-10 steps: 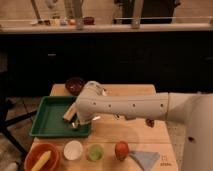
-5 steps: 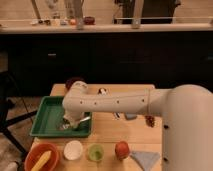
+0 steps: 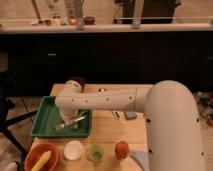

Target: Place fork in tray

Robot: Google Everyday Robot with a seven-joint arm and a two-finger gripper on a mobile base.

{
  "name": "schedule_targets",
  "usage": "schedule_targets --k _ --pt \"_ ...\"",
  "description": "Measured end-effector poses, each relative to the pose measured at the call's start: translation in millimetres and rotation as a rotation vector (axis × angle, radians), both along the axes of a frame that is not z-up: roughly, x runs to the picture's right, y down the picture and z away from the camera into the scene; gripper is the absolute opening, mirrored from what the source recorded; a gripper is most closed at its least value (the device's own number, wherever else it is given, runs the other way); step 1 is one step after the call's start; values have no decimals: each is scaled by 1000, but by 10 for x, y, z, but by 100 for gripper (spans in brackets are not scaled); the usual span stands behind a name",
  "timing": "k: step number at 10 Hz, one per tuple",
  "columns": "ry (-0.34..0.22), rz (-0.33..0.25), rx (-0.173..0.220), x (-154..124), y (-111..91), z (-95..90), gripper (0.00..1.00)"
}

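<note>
The green tray [image 3: 45,117] lies on the left part of the wooden table. My white arm reaches across from the right, and the gripper [image 3: 68,120] hangs over the tray's right half, several centimetres above its floor. It is shut on the fork [image 3: 77,120], a slim silver piece sticking out on both sides of the gripper, lying nearly flat and slanting down to the left. Whether the fork touches the tray floor I cannot tell.
In front of the tray stand an orange bowl [image 3: 41,157] with something yellow, a small white dish [image 3: 73,149], a green cup [image 3: 95,152], a red fruit [image 3: 121,149] and a blue cloth [image 3: 141,159]. A dark bowl [image 3: 78,81] sits behind the tray.
The arm has swung left, carrying the fork from the tray's right rim to over the tray's inside, and the gripper has come lower.
</note>
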State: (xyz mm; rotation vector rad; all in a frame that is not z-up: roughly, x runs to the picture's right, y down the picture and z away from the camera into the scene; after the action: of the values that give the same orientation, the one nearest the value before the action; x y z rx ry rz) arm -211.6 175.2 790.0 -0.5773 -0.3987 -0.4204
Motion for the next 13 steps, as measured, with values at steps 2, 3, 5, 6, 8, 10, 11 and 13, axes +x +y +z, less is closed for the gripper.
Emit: schedule_targets --k 2,3,5,6,8,10,11,13 --pt "5 0 -1 -46 -26 60 0" --pt "8 -1 1 -75 -50 88 0" --pt "21 3 10 -81 -115 158 0" --pt "35 8 14 -63 -165 221 0" --pt "45 5 5 -54 -197 308 3" --pt "47 2 -1 -45 -193 325 3" --pt "47 3 -1 -41 -196 325 3" --pt "47 2 -1 -45 -193 325 3"
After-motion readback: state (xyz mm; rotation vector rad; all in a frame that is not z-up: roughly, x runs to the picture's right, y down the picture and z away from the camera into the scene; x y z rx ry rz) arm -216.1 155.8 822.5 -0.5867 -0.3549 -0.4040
